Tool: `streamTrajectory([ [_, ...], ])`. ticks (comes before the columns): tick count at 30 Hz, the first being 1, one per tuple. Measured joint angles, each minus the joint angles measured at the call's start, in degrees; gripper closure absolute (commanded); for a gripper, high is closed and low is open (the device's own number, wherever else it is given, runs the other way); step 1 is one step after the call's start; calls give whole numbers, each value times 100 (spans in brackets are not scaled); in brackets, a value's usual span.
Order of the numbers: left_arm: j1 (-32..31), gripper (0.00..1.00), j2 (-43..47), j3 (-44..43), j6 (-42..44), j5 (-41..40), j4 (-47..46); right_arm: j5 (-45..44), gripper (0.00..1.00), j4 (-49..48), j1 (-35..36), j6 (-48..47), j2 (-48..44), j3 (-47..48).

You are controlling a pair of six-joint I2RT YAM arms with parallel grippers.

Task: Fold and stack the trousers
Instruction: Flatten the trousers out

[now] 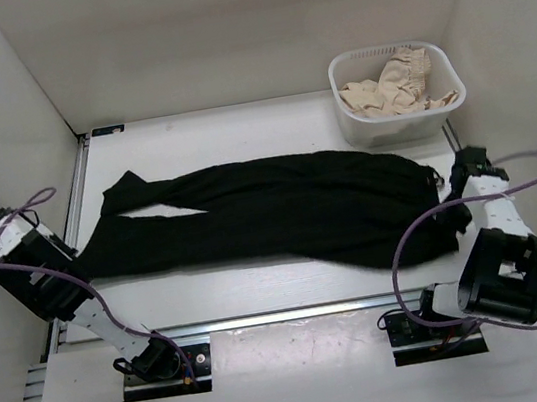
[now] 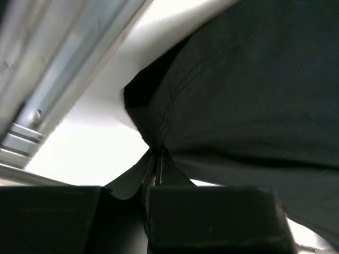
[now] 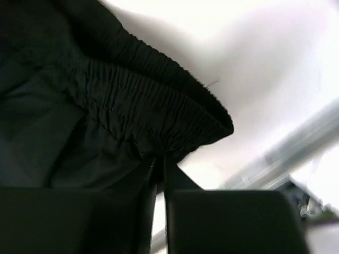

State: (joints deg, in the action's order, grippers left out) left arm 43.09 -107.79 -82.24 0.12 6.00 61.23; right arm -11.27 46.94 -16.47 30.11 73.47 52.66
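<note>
The black trousers [image 1: 271, 216] lie flat across the table, legs pointing left and elastic waistband at the right. My left gripper [image 1: 79, 260] is at the lower leg's hem; in the left wrist view it [image 2: 157, 154] is shut on a pinch of the hem fabric [image 2: 238, 90], close to the table. My right gripper [image 1: 445, 208] is at the waistband's near right corner; in the right wrist view it [image 3: 159, 157] is shut on the gathered waistband [image 3: 143, 106]. The fingertips are buried in the cloth in both wrist views.
A white basket [image 1: 358, 125] holding a beige ruffled cloth [image 1: 398, 86] stands at the back right, just behind the waistband. Metal rails run along the table's left edge [image 1: 74, 195] and near edge [image 1: 295, 310]. White walls enclose the back and both sides.
</note>
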Motion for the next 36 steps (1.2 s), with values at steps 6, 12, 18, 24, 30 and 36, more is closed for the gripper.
streamTrajectory([
  [6, 133, 86, -2, 1014, -11, -195, -22, -33, 49, 90, -546, 339, 85, -1314],
  [12, 136, 86, 11, 1204, -11, -219, -52, 37, 32, 63, -570, 424, -551, -1259],
  [18, 136, 86, 76, 1209, -11, -221, -111, 166, 20, 442, -570, 730, -1121, -1023],
  [24, 136, 86, 74, 1209, -11, -221, -136, 487, 30, 369, -570, 1202, -459, -1034],
  [30, 155, 86, 74, 1209, -9, -247, -142, 684, 97, 74, -570, 1331, 584, -1106],
  [36, 208, 86, 17, 804, -11, -238, -48, 1084, 100, 42, -551, 1360, 1513, -494],
])
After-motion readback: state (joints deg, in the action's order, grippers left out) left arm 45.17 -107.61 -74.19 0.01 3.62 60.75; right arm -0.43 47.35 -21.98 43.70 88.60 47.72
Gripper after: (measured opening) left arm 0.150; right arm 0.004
